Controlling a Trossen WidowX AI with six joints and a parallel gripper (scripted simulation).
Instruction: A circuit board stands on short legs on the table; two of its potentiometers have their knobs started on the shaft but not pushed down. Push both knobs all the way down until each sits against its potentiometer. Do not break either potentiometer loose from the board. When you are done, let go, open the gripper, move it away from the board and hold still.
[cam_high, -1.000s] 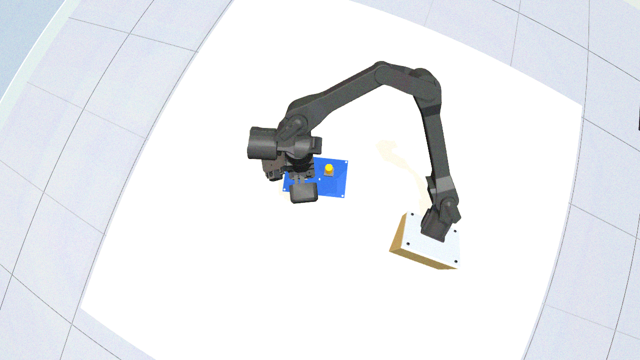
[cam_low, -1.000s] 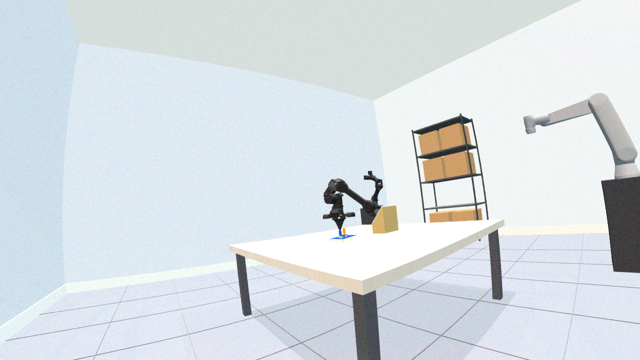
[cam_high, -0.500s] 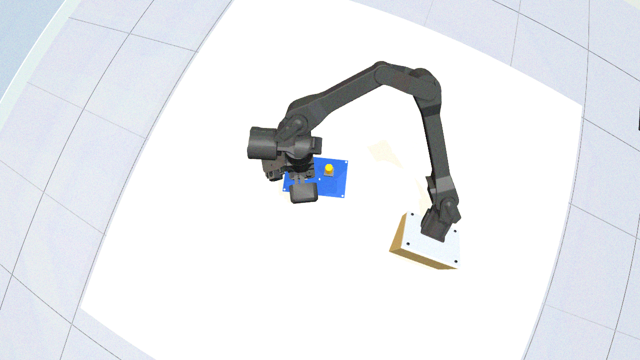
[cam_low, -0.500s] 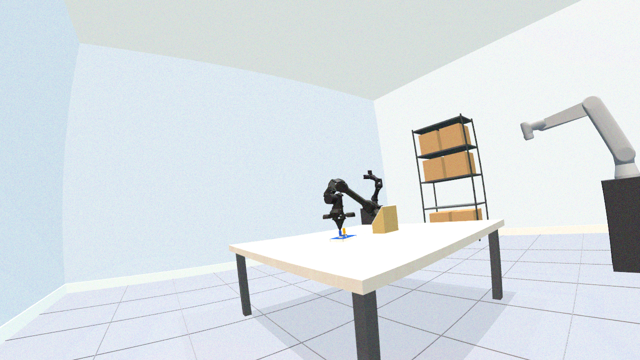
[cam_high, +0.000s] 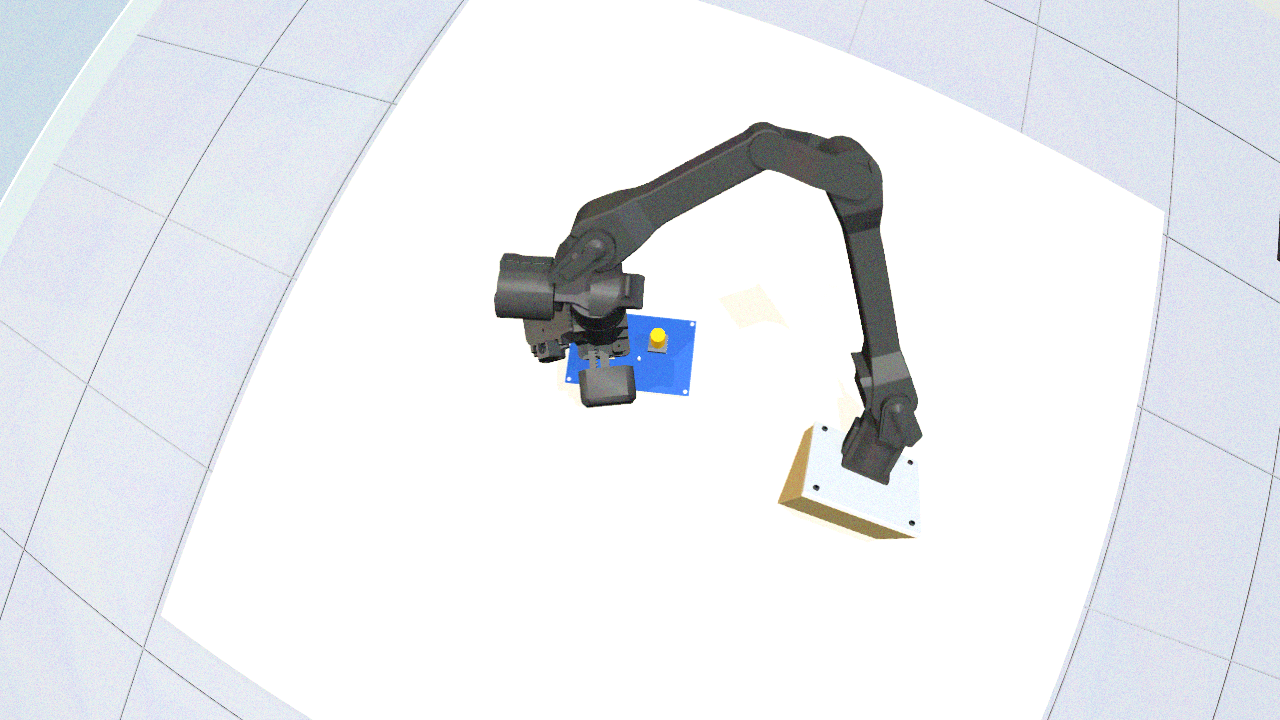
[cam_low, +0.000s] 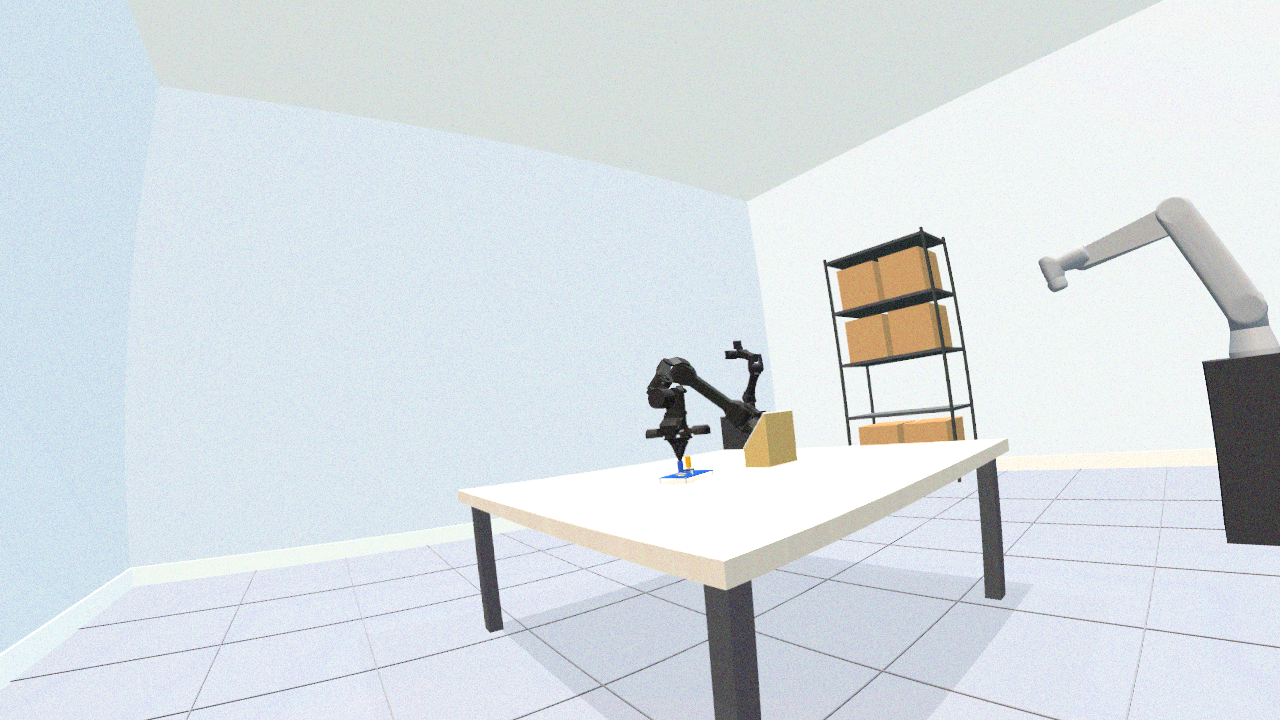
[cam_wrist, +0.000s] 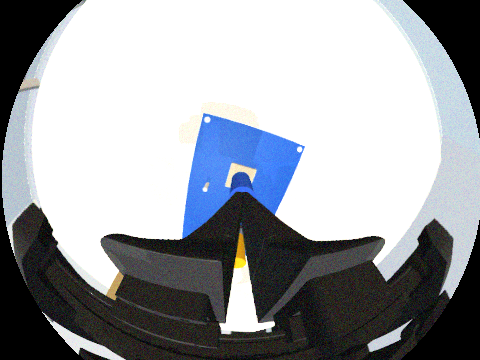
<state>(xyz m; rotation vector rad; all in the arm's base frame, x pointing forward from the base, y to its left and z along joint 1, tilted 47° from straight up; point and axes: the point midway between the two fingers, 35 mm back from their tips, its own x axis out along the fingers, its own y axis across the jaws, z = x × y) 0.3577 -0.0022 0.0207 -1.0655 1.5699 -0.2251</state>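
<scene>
The blue circuit board (cam_high: 675, 371) (cam_wrist: 200, 165) (cam_low: 701, 473) stands on the table. My gripper (cam_wrist: 242, 198) (cam_low: 680, 460) is shut with nothing between its fingers. Its tips are on or just over the top of the dark blue knob (cam_wrist: 241, 181) (cam_low: 680, 466), which stands upright on a pale potentiometer (cam_wrist: 233, 171). The tips hide part of this knob's top, and in the top view the arm hides it. The yellow knob (cam_high: 657, 337) (cam_low: 688, 462) (cam_wrist: 240, 261) stands upright on the second potentiometer (cam_high: 657, 348). I cannot tell how far down either knob sits.
The arm's base is on a wooden wedge block (cam_high: 841, 516) (cam_low: 771, 440) with a pale top plate, at the right in the top view. A small peg (cam_wrist: 206, 187) stands on the board beside the blue knob. A shelf with boxes and other arms are beyond the table (cam_low: 626, 510).
</scene>
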